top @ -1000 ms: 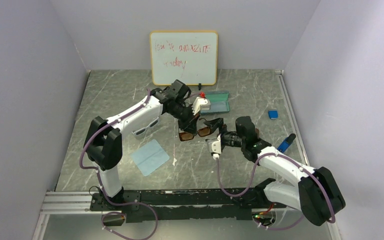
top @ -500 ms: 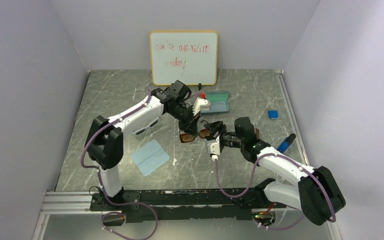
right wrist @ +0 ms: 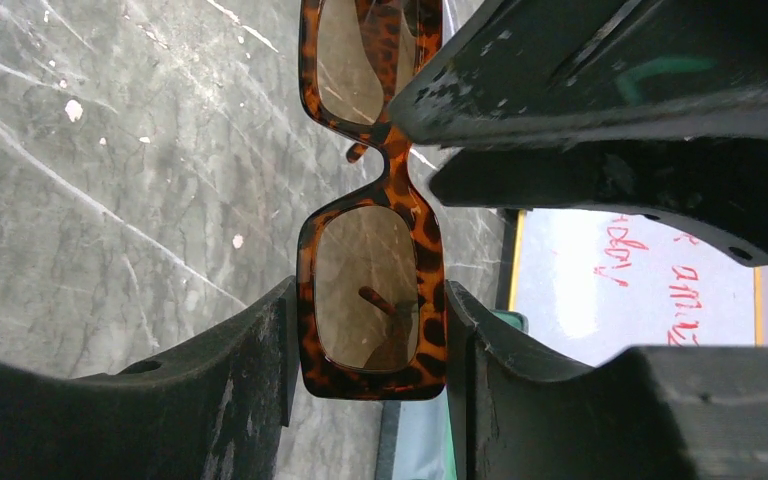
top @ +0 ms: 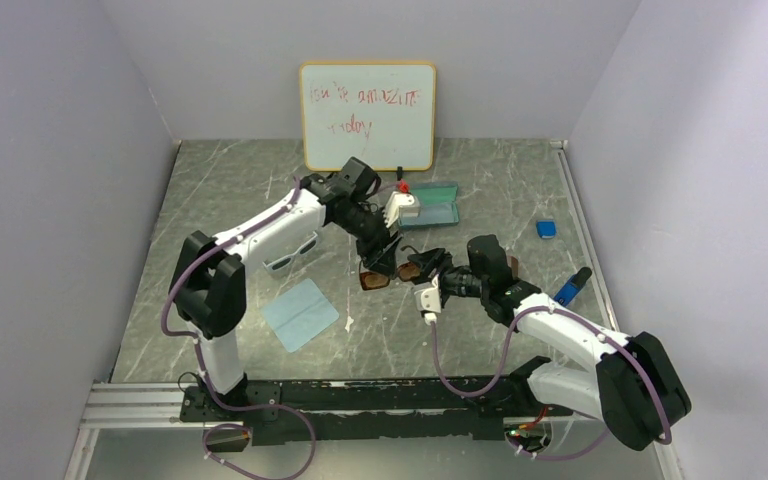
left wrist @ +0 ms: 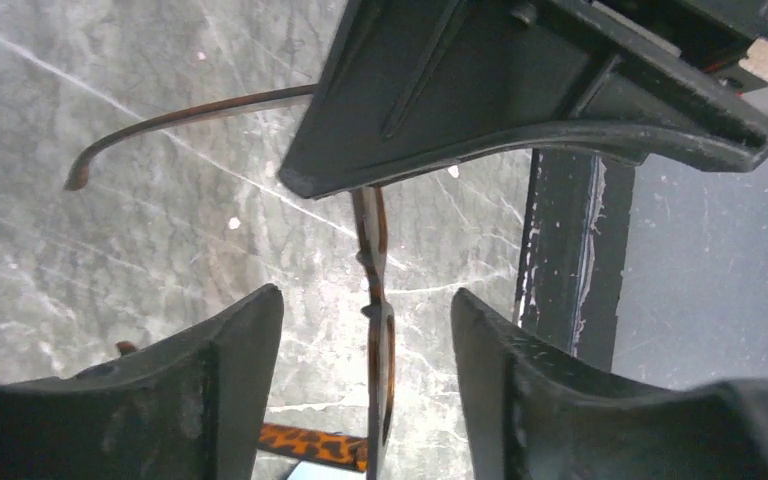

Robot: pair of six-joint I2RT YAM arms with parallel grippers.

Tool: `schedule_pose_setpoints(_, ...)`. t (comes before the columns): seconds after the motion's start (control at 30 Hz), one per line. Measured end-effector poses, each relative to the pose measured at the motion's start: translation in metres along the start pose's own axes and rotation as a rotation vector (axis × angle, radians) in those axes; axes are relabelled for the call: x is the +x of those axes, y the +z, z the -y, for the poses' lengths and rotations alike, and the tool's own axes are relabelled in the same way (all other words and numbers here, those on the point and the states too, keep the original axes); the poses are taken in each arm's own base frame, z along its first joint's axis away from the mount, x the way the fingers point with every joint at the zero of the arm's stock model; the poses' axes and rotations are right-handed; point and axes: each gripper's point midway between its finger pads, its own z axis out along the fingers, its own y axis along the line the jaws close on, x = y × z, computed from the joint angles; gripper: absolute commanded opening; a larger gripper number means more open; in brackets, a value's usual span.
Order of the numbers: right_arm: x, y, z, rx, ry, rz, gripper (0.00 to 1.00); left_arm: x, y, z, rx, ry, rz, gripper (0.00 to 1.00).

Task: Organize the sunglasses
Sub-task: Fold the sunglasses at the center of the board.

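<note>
The brown tortoiseshell sunglasses (top: 392, 272) hang above the table's middle, between my two grippers. My right gripper (right wrist: 370, 300) is shut on them: its fingers (right wrist: 250, 360) press both sides of one amber lens's frame (right wrist: 370, 290). My left gripper (left wrist: 365, 300) stands open around the same pair, seen edge-on (left wrist: 380, 350), with a gap on each side. One temple (left wrist: 160, 125) sticks out to the left. In the top view the left gripper (top: 380, 260) reaches in from the back and the right gripper (top: 428, 272) from the right. The white sunglasses (top: 292, 252) lie under the left forearm.
A light-blue cloth (top: 300, 313) lies front left. An open teal case (top: 432, 204) sits behind the grippers, below the whiteboard (top: 367, 115). A small blue object (top: 546, 229) and a blue marker (top: 572, 284) lie near the right wall.
My left gripper, shut on the brown sunglasses before, has opened off them. My right gripper has narrowed onto the lens frame and now carries the pair.
</note>
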Motion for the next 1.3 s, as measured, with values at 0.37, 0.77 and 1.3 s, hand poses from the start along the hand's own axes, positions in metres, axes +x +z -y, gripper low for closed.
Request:
schedule_pose_setpoints(0.37, -0.002, -0.008, 0.022, 0.040, 0.052, -0.014, 0.27, -0.044, -0.119, -0.038, -0.356, 0.041, 0.247, 0.95)
schedule_pose_setpoints(0.77, -0.003, -0.029, 0.067, 0.154, 0.071, -0.072, 0.24, 0.038, -0.096, -0.099, -0.539, -0.106, 0.055, 0.96)
schedule_pose_setpoints(1.3, -0.003, -0.030, 0.062, 0.142, 0.114, -0.074, 0.24, 0.025, -0.068, -0.127, -0.449, -0.170, 0.047, 0.96)
